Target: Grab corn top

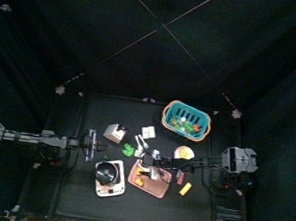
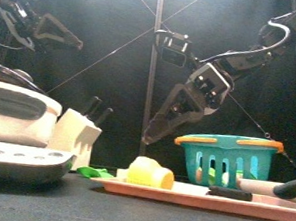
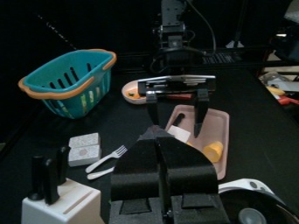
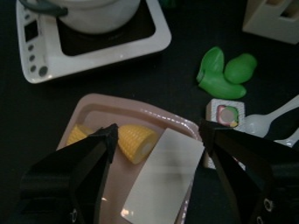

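The corn top (image 4: 128, 141) is a short yellow piece lying on a pink cutting board (image 4: 111, 109), and it also shows in the front view (image 2: 151, 171). Directly above the board hangs my right gripper (image 4: 162, 140), open wide, with the corn below the gap, nearer one jaw and untouched. A flat white knife blade (image 4: 163, 171) lies beside the corn. From across the table, that right gripper (image 3: 177, 109) stands open over the board (image 3: 219, 131). My left gripper (image 3: 163, 162) rests shut at the table's left side.
A teal basket (image 1: 187, 117) stands at the back right. A hot plate with a white pot (image 1: 107, 178) sits left of the board, and a white knife block (image 1: 112, 136) behind it. A green toy (image 4: 228, 72) and a white utensil (image 4: 274, 122) lie near the board.
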